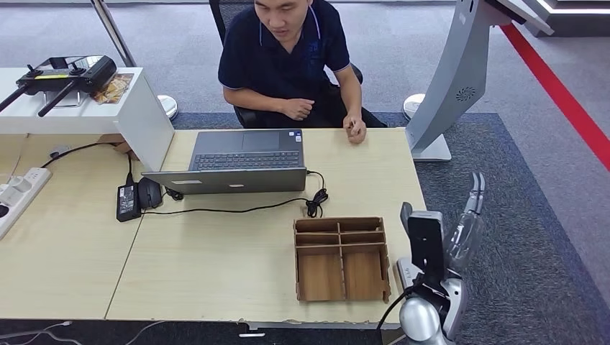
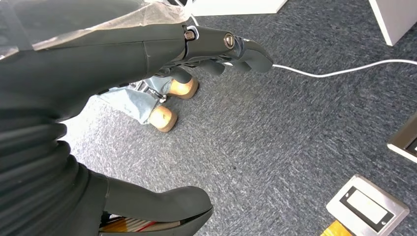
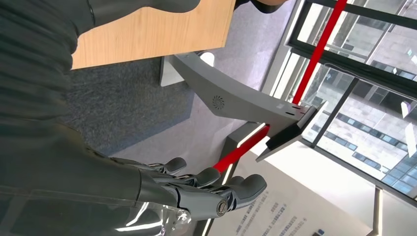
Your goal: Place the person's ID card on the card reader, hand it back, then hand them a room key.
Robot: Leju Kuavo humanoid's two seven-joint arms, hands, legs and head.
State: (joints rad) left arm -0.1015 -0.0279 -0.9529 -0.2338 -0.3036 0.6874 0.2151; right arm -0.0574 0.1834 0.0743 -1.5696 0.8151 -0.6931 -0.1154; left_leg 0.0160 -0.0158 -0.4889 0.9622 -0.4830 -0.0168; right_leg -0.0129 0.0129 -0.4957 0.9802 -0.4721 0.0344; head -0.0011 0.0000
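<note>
Scanning from the left: a white power strip (image 1: 20,188) lies at the desk edge, with a black power adapter (image 1: 127,202) and a dark mouse (image 1: 149,192) beside the grey laptop (image 1: 241,162).
Desk: pale wood-grain table (image 1: 216,266), smooth and flat; a black cable (image 1: 237,209) runs across it to a coiled bundle.
Organizer: a thin plywood box (image 1: 340,258) split into small compartments, all bare as far as the head view shows.
Person: seated behind the laptop, one fist (image 1: 354,130) resting on the far table edge.
ID card: I cannot find it on the table or in either hand; whether the person's fist holds it cannot be told.
Handling, as a judgement: a card should be light, stiff, thin and slippery, so pinch it by a free edge between thumb and finger.
Left hand (image 2: 216,49): hanging over grey carpet, fingers lightly curled, holding nothing.
Right hand (image 1: 464,230): raised just off the table's right edge, fingers extended and apart, holding nothing.
Kiosk: a curved grey stand (image 1: 460,79) on the carpet at right.
</note>
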